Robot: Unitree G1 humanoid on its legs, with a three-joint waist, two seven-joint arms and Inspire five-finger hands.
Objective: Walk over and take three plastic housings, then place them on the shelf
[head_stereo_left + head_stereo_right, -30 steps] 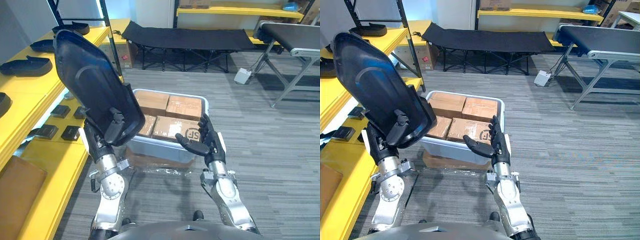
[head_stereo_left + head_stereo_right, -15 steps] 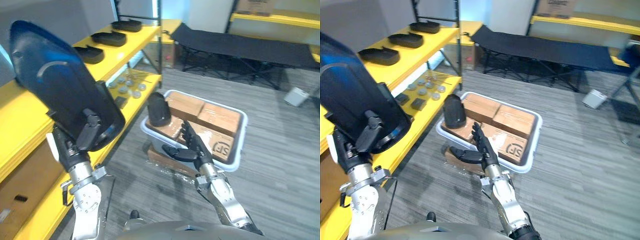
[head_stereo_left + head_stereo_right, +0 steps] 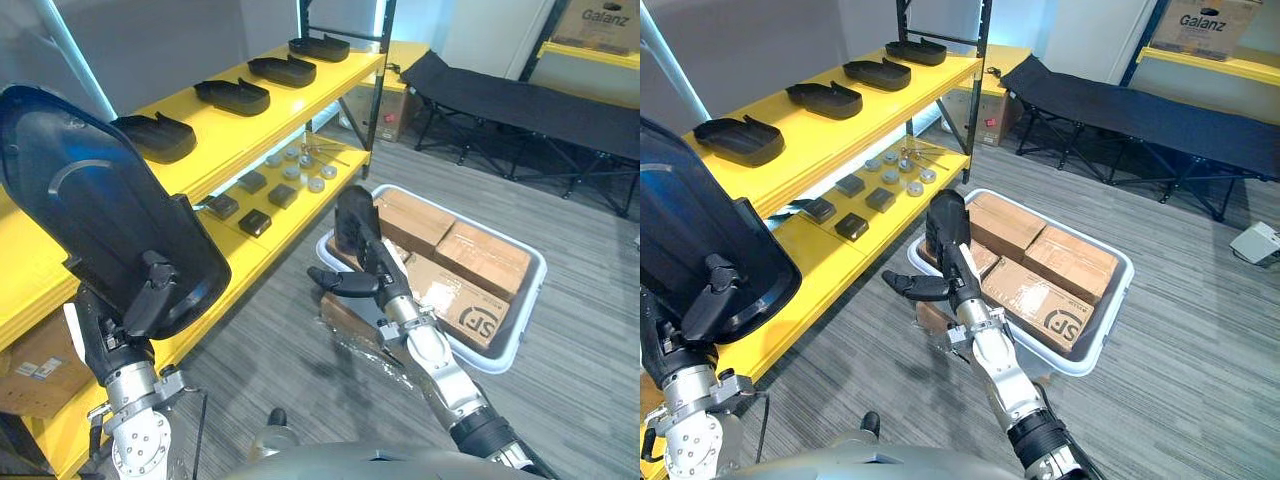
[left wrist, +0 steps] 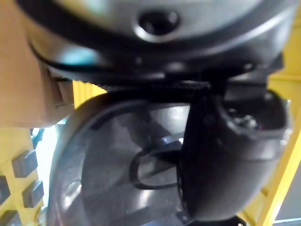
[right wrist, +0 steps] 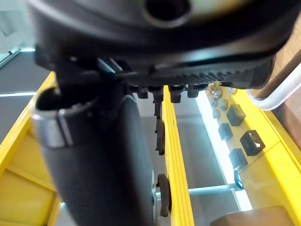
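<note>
Fingers and thumb of the left hand (image 3: 142, 308) are clamped on the lower end of a large black plastic housing (image 3: 100, 220), which stands high above the hand and close to the yellow shelf (image 3: 290, 105). Held by one end only, it could pivot or slip in the grip. It also hides part of the shelf from the head cameras, so a blind swing might strike the shelf edge or push the row of housings (image 3: 232, 95) already lying on the upper tier. The right hand (image 3: 372, 275) is released, its fingers straight, just in front of a smaller dark housing (image 3: 350, 215) standing in the grey tote (image 3: 515, 335). A careless brush there would probably topple it onto the cardboard boxes (image 3: 490, 255).
</note>
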